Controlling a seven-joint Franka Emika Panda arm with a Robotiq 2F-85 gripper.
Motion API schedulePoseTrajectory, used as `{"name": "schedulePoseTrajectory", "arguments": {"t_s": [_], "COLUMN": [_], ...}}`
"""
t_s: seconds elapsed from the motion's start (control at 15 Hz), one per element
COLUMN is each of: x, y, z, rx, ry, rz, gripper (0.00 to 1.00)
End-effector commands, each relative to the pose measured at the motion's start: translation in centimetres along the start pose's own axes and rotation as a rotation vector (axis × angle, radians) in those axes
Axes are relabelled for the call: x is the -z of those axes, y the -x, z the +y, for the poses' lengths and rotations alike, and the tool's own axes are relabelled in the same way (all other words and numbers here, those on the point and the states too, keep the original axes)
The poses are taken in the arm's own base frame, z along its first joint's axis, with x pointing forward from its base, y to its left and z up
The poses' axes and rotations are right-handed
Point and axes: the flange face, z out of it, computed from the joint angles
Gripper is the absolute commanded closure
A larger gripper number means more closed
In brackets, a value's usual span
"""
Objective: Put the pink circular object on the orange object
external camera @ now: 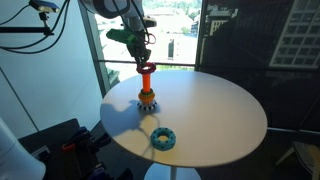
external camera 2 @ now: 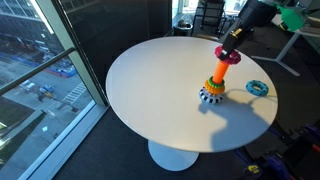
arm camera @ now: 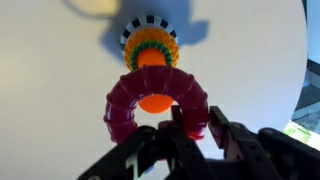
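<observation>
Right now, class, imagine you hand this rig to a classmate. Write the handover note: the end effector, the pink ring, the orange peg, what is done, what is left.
The end effector is shut on the near rim of the pink ring.
The pink ring is held in the air right over the orange peg. In the wrist view the peg's top shows through the hole. Whether the tip has entered it cannot be told.
The orange peg stands upright on its multicoloured base on the white table. A blue ring lies apart.
Done: ring grasped and lined up.
Left: lower it down the peg, release, withdraw.
</observation>
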Motion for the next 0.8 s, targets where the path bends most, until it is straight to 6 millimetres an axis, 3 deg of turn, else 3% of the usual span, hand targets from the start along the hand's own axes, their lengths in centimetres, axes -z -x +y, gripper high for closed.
{"name": "schedulePoseTrajectory", "arguments": {"t_s": [0.0,0.73], "x": [-0.3,-1.4], "y": [-1.4,-1.8], "z": [0.1,0.8], "rx": [-0.026,-0.064], "ry": [0.016,0.026], "rz": [0.005,-0.04], "gripper": [0.9,0.9]}}
